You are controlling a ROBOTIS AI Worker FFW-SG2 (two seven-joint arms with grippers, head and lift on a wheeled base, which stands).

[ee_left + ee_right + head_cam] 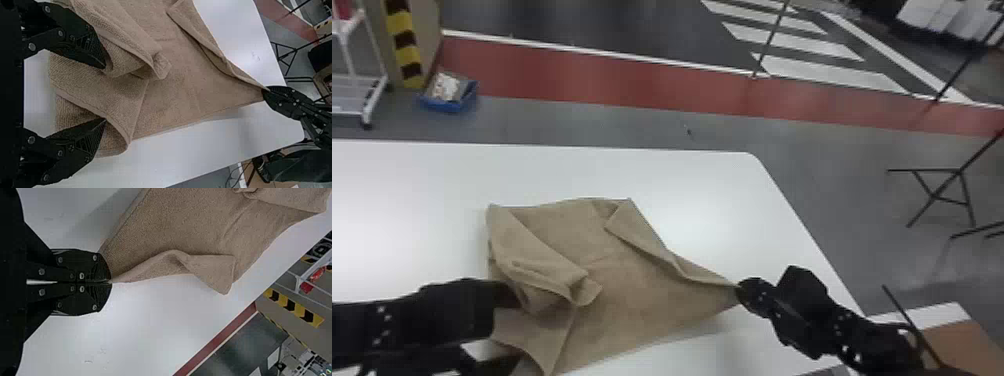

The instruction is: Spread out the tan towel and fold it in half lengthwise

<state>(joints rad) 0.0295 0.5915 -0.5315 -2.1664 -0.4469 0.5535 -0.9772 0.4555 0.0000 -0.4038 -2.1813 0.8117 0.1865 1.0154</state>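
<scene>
Nearest, one left gripper [517, 327], black, at the near left of the bench; its arm comes in low from the left side, running almost level toward the towel [617, 280]. Fingers spread wide, one on either side of a loose towel layer with a curled edge; clamped on nothing. Whether either finger touches the cloth, cannot be told.

One right gripper [738, 290], likewise black, near the bench's right side; its arm rises from the lower right corner and slants inward to the left. Fingers brought together, flat faces meeting, with one corner of the towel pinched at their tips.

One towel, tan, soft pile with a hemmed edge, lying on the bench between the two grippers. Partly spread, uneven. Left portion: bunched and doubled over, a thick roll slanting toward the middle and ending in a small turned-up tip; below it, a loose flap toward the near edge. Right portion: flatter, tapering to the held corner. Far edge: a narrow flap folded inward, continuing as a rumpled strip to the right gripper.

One bench [657, 170], white, smooth, rounded far corner.

Beyond, on the floor: one black folding stand [947, 201], at right; one blue bin [439, 105] with pale contents, at left; one white cart [376, 97], beside a yellow-and-black striped post [404, 45]; one red floor band [582, 70]; farthest, white floor stripes [832, 75].
</scene>
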